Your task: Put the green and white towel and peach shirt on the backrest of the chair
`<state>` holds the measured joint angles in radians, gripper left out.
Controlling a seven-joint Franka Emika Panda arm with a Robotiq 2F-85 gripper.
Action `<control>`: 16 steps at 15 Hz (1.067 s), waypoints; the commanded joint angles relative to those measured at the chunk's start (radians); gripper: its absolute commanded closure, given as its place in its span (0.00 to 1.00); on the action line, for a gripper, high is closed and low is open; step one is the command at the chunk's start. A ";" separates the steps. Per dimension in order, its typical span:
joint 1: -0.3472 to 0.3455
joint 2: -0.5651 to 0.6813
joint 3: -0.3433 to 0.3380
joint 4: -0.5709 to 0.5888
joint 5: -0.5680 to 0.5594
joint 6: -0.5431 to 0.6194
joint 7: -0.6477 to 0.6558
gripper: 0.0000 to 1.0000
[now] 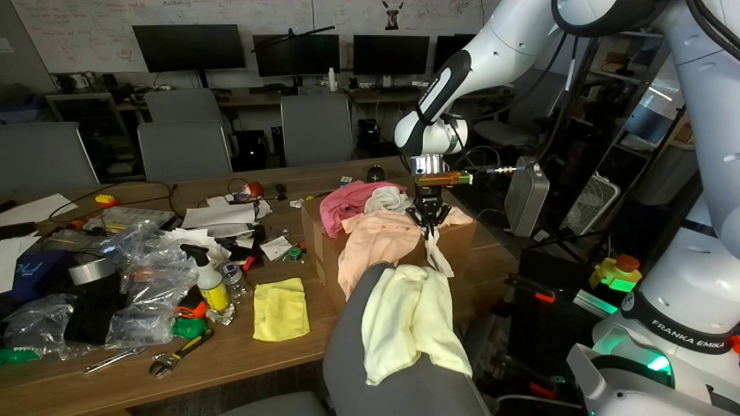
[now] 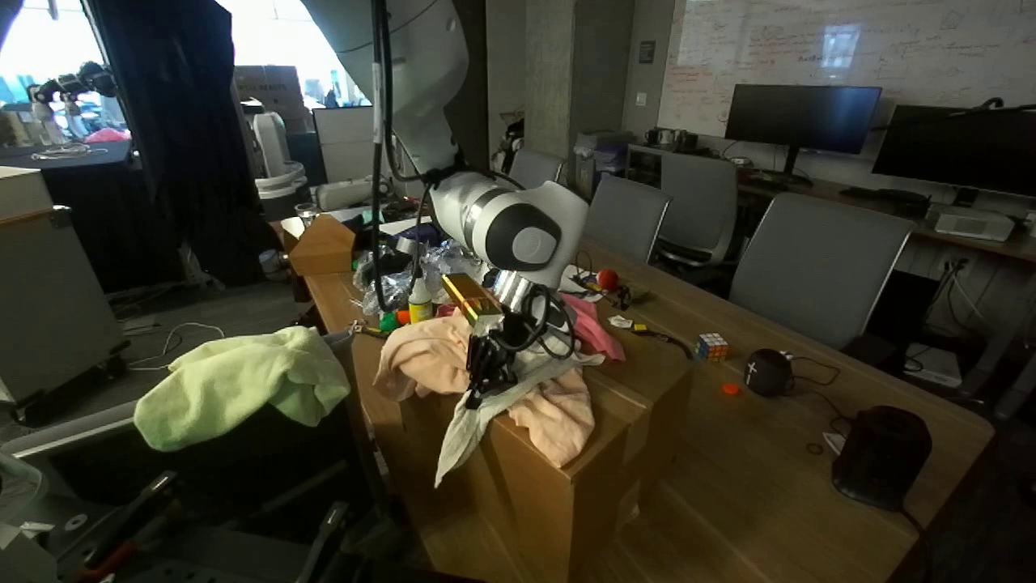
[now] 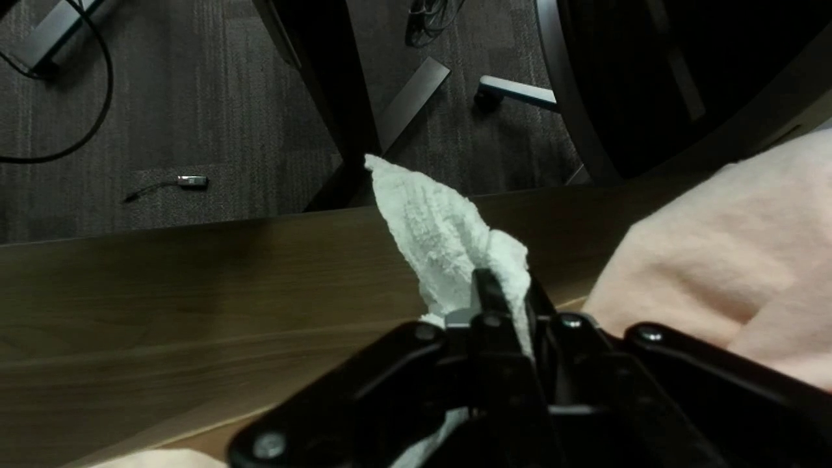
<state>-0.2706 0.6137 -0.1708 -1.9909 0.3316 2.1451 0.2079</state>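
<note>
The green and white towel lies draped over the dark grey backrest of the chair; its pale yellow-green cloth shows in both exterior views. On a cardboard box the peach shirt is spread in folds, partly hanging over the edges. Above that box my gripper points down, shut on a white cloth. In the wrist view the white cloth is pinched between the fingers and sticks out past them. Some of it still rests on the heap. Peach fabric appears to the right of the jaws.
A pink cloth lies at the back of the cardboard box. On the wooden table are a yellow square cloth, a spray bottle, plastic bags and tools. A speaker stands on the table too.
</note>
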 commanded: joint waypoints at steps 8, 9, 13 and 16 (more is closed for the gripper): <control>0.007 -0.203 -0.002 -0.121 0.012 0.012 -0.029 0.96; 0.006 -0.236 0.000 -0.140 0.019 0.012 -0.036 0.96; 0.010 -0.398 0.001 -0.239 0.042 0.027 -0.076 0.96; 0.013 -0.527 -0.002 -0.306 0.065 0.027 -0.110 0.97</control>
<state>-0.2660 0.2445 -0.1690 -2.1891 0.3541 2.1487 0.1481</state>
